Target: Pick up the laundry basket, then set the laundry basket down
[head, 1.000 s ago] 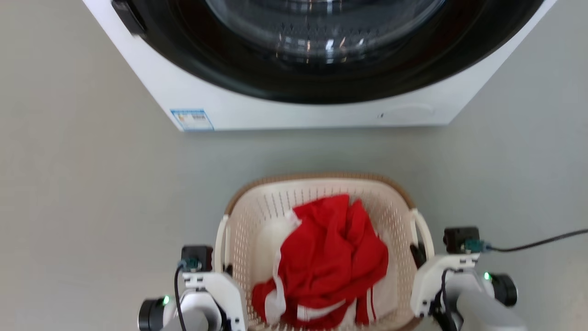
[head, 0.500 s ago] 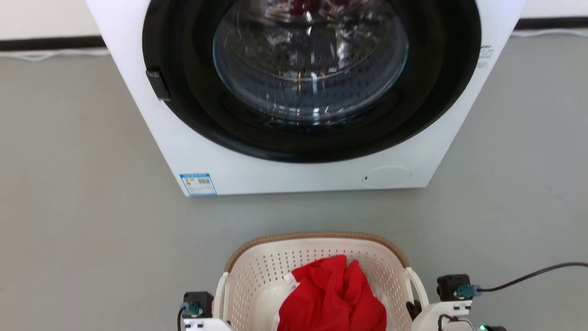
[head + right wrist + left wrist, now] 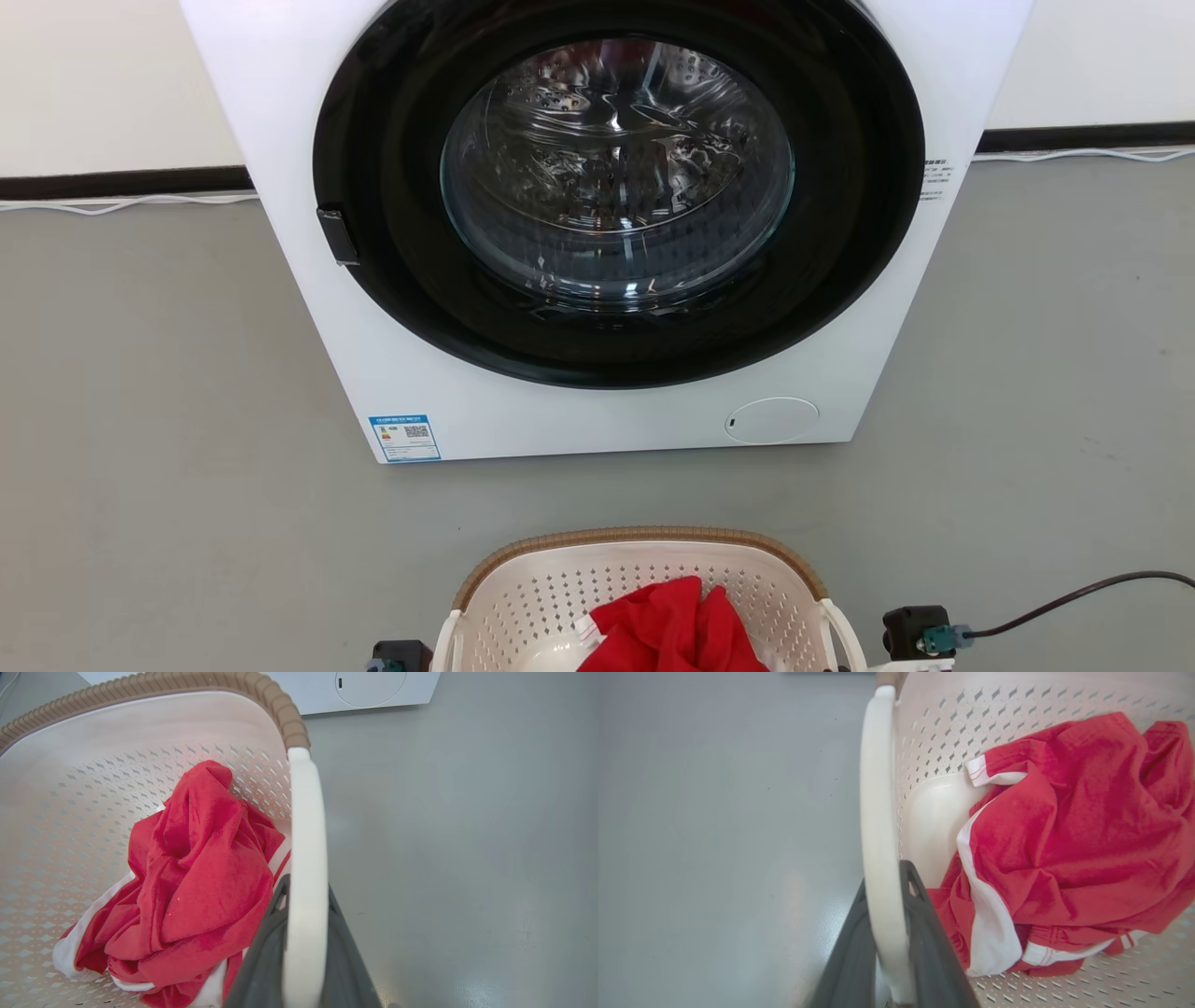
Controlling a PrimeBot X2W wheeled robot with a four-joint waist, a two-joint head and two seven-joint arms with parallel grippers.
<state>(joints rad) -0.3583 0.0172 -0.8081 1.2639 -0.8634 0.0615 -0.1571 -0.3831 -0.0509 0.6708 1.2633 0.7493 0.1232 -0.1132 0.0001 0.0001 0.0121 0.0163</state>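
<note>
The head camera has tilted up, so the washing machine (image 3: pixel 597 233) now shows most of its door. The laundry basket (image 3: pixel 523 597) now sits at that view's bottom edge.

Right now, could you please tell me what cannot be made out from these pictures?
- Head view: the bottom edge cuts off the near half of the laundry basket.
- Head view: the print on the blue label of the washing machine is too small.
- Wrist views: the red garment hides the basket bottom beneath it.
- Wrist views: the white handles cover where the left gripper and right gripper press.
- All views: the basket's walls hide whether its base touches the floor.
</note>
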